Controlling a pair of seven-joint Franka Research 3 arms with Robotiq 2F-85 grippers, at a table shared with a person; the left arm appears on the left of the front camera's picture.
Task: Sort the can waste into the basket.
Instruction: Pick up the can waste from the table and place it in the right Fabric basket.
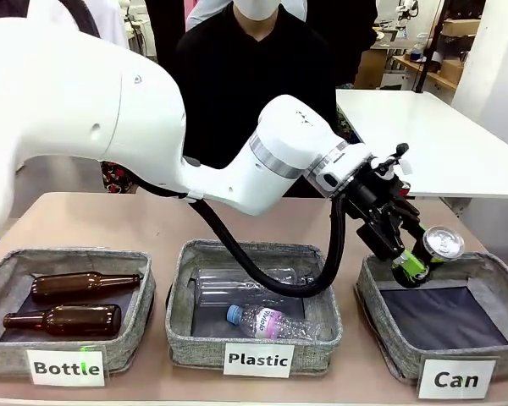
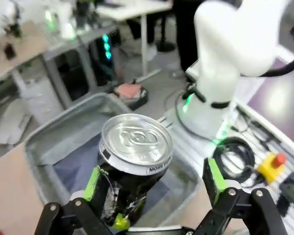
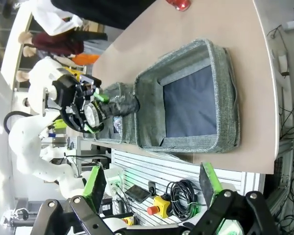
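Small black metal drink can, silver pull-tab top, scuffed pale markings, tilts above the grey woven fabric basket labelled "Can", against one green pad of the wide-open left jaws; right jaws gape empty

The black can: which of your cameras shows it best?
The left wrist view: the black can is close up, silver top facing the camera, inside the open left tool, over the basket. The front view shows the can small at that tool; the right wrist view, side on, not close up.
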